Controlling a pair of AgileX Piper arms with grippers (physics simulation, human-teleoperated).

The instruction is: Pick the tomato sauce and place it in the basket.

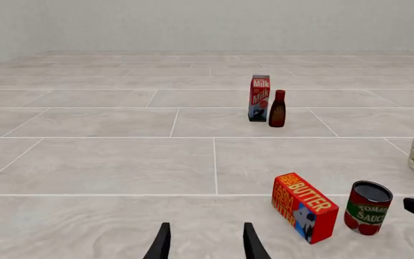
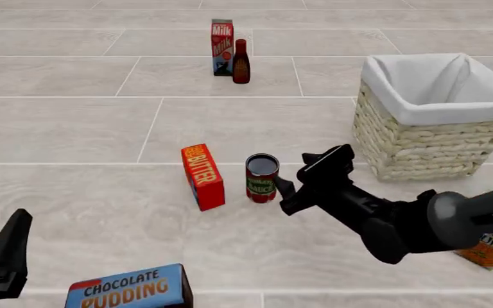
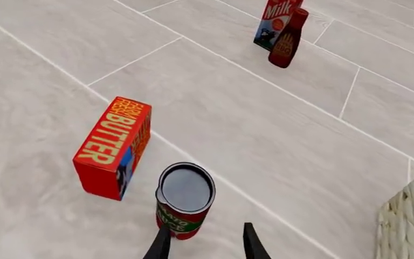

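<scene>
In the front view the tomato sauce (image 2: 262,178) is seen standing upright at the centre of the frame, just left of the right claw (image 2: 287,192), which is released and not yet around it. The left claw (image 1: 205,241), also released, is kept well apart at lower left. The can is smooth metal; the basket (image 2: 418,144), woven and cloth-lined, is found at the upper right.

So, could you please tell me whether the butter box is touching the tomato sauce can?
Apart. The front view shows bare table between the butter box and the tomato sauce can; the right wrist view shows the same gap.
</scene>
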